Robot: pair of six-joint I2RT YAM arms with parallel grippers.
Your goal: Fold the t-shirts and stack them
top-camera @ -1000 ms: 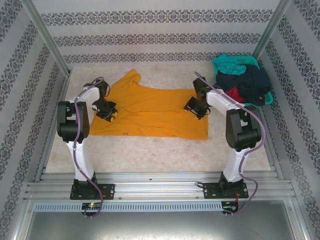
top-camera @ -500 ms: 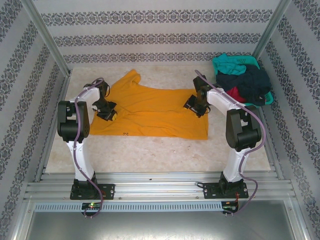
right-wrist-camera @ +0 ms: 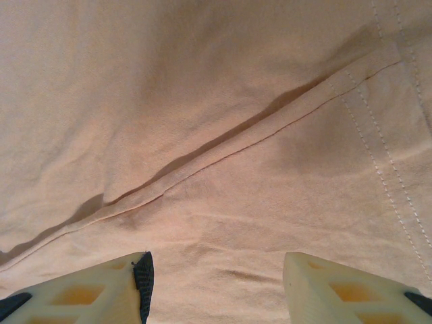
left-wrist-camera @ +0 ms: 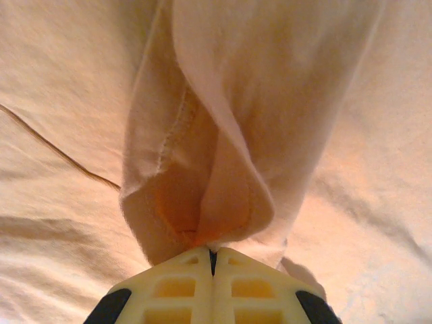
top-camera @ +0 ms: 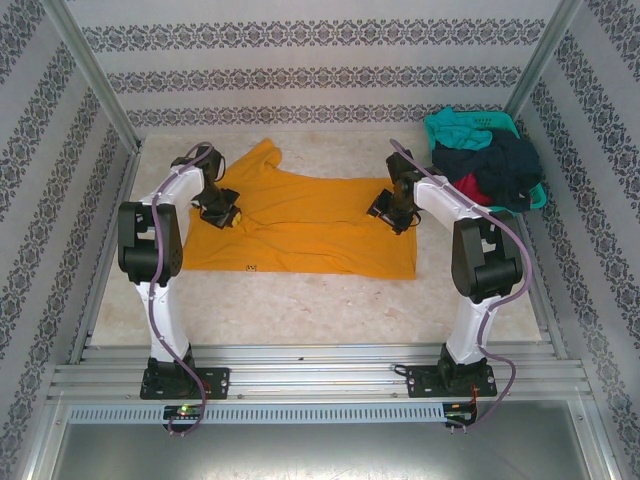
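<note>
orange-yellow cloth, one t-shirt (top-camera: 300,230), lies spread across the middle of the worktop (top-camera: 330,300), with one sleeve reaching toward the far left corner. the left gripper (left-wrist-camera: 212,255) is clenched on a pinched-up fold of hemmed edge at the shirt's left side, and the fabric bunches up out of the closed jaws. the right gripper (right-wrist-camera: 214,287) sits low over the shirt's right side with its jaws parted, flat cloth and a seam between them, nothing grasped. the other t-shirts (top-camera: 495,165) are heaped in the teal basket (top-camera: 438,122) at the far right corner. i'd say the first fold is being set up. next the left gripper alone should carry its pinched fold a little farther toward the far side and let go without dragging the rest.
</note>
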